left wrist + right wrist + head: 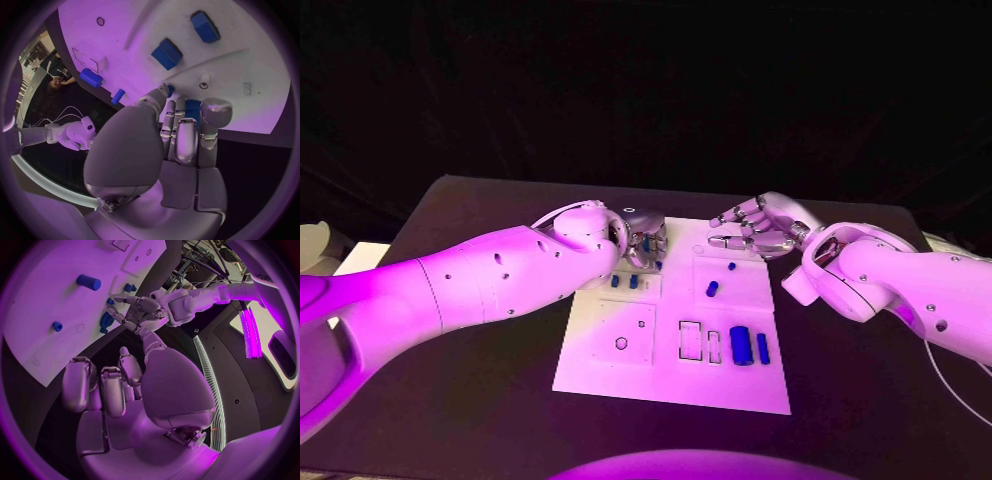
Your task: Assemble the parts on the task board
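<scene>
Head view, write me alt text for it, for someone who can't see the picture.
Two white robot arms reach over a white task board on a black table. The left robot hand is down at the board's far left corner, and the right robot hand hovers with curled fingers near its far right edge. Small blue parts lie scattered on the board.

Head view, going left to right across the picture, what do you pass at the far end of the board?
Left arm → left hand → far end of the task board → right hand → right arm.
</scene>
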